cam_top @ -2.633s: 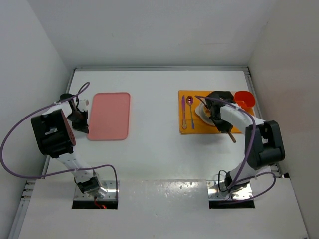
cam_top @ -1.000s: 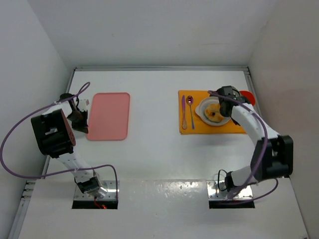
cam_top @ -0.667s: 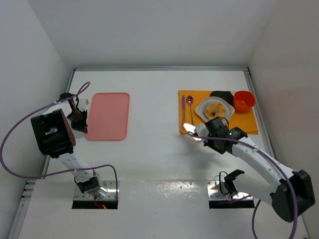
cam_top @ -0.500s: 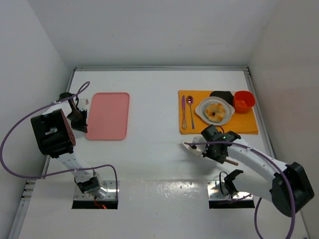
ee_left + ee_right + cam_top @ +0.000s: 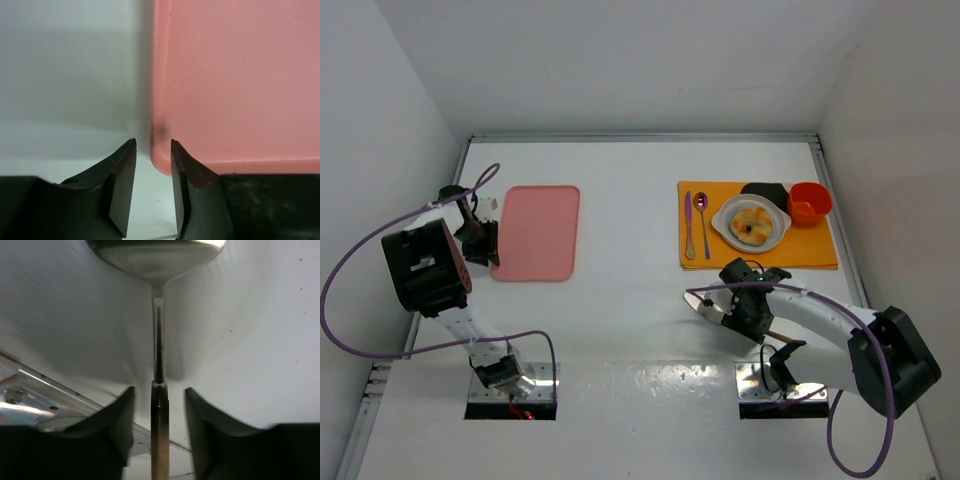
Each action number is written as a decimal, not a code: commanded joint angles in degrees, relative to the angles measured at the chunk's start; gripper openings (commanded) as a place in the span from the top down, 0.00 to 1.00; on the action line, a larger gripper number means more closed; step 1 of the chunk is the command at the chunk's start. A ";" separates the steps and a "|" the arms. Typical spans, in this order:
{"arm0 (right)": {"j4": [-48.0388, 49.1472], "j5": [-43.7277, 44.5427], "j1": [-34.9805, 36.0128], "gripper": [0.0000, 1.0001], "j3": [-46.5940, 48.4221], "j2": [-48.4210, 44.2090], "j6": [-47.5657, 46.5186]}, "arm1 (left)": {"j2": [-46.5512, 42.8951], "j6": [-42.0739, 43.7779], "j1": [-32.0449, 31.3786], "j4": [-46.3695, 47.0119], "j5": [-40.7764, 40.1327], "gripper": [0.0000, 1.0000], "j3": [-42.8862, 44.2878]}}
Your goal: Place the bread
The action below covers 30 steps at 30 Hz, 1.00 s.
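When viewed from overhead, found the bread [image 5: 753,226] seated in a white bowl [image 5: 725,222], dimpled dark middle facing up. Logged the bowl on an orange placemat [image 5: 815,254] at right rear of the white table [image 5: 630,190]. Noted on the same mat a purple spoon [image 5: 702,225] and a second slim utensil [image 5: 688,230], side by side left of the bowl and laid front to back. Also noted a black object [image 5: 763,189] just behind the bowl and a red cup [image 5: 810,203] right of that.

Placed the right gripper [image 5: 730,308] low over bare table in front of the mat, well apart from the bread, pointing straight down. Checked it by right wrist camera [image 5: 159,390]: fingers parted moderately, with the wooden handle of a metal utensil [image 5: 158,315] running straight between them and a thin gap on either side, so not clamped. Saw the shiny utensil head [image 5: 705,306] out ahead of the fingertips. Cannot tell whether resting on the surface or raised.

Placed the left gripper [image 5: 485,248] at far left, against the left edge of a pink tray [image 5: 538,232]. Checked by left wrist camera [image 5: 151,146]: jaws slightly apart, a narrow slot with table and a bit of the tray's edge behind it. Found one fingertip just beside a rounded corner of the tray [image 5: 240,75]; cannot tell if touching.
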 commanded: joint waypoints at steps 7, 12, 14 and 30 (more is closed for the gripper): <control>-0.61 5.29 0.14 0.21 5.81 -7.35 7.21 | -1.36 0.18 0.84 -1.85 -0.32 0.46 2.33; 0.62 9.60 -0.21 0.00 7.22 -18.80 16.93 | -3.56 0.18 0.84 -3.16 -0.85 0.33 2.95; 0.01 11.36 -2.06 0.00 7.49 -26.00 23.78 | -5.31 0.18 0.84 -3.16 -1.46 0.30 2.95; -36.02 36.59 -6.72 0.00 12.32 -37.00 79.63 | -9.62 -1.57 1.36 -1.49 -2.53 0.22 -3.72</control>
